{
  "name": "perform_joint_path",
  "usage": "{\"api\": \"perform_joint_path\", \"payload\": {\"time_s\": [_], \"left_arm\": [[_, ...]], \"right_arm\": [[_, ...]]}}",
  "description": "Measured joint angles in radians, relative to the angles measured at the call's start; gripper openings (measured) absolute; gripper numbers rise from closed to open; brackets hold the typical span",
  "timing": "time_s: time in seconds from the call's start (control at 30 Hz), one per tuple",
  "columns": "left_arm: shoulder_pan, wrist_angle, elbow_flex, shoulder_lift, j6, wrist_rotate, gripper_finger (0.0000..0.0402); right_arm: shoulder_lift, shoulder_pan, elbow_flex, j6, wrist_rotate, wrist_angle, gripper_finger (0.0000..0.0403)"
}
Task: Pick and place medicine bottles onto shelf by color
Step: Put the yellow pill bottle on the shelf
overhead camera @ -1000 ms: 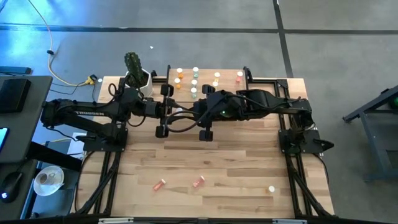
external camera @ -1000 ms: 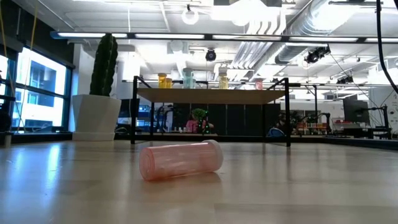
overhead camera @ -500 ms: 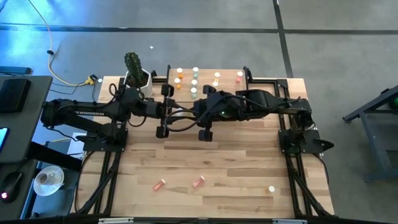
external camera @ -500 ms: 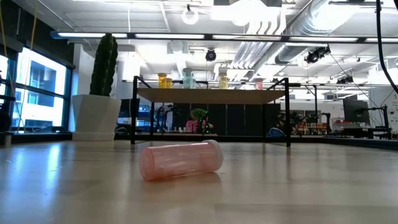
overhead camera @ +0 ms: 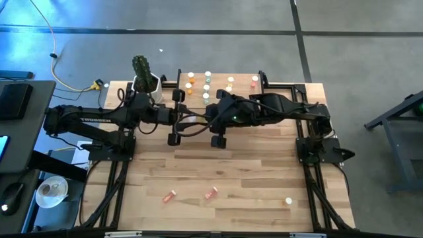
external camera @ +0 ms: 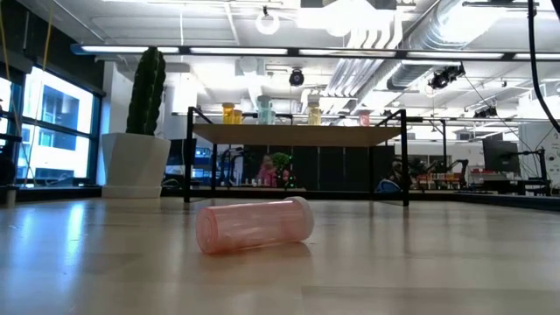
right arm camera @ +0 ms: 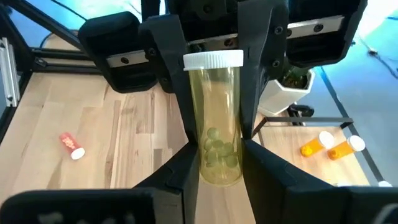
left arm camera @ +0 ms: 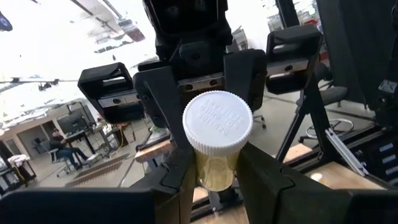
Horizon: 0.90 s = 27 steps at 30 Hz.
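A light wooden table [overhead camera: 225, 168] stands on a grey floor [overhead camera: 357, 53]; a tall green cactus [external camera: 146, 90] in a white pot [external camera: 136, 164] sits at the table's far left corner; a yellow cable [overhead camera: 56, 63] trails across the floor beyond it; left of the table, a dark desk [overhead camera: 20, 112] is partly in view; below it lies a white coil-like object [overhead camera: 51, 191]; ceiling pipes and lights [external camera: 367, 26] fill the room behind.

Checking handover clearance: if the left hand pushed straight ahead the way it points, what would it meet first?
Probably the right hand, directly opposite and gripping the same pale yellow-green white-capped pill bottle as the left hand.
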State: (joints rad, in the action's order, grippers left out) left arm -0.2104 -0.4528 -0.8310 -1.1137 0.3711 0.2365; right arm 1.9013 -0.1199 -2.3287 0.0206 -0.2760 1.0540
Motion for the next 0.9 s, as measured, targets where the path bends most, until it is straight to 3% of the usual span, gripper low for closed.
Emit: {"api": "perform_joint_path", "payload": {"time_s": [0.4,0.67,0.9], "left_arm": [[0.001,0.126,0.0,0.001,0.036,-0.113,0.0093],[0.001,0.253,0.001,0.001,0.035,-0.192,0.0093],[0.001,0.434,0.001,0.001,-0.008,-0.203,0.0093]], "right_arm": [[0.002,0.009,0.004,-0.043,-0.039,0.043,0.0203],[0.001,0.009,0.004,-0.042,-0.041,0.068,0.0213],[0.005,0.009,0.004,0.006,-0.02,0.072,0.0213]]}}
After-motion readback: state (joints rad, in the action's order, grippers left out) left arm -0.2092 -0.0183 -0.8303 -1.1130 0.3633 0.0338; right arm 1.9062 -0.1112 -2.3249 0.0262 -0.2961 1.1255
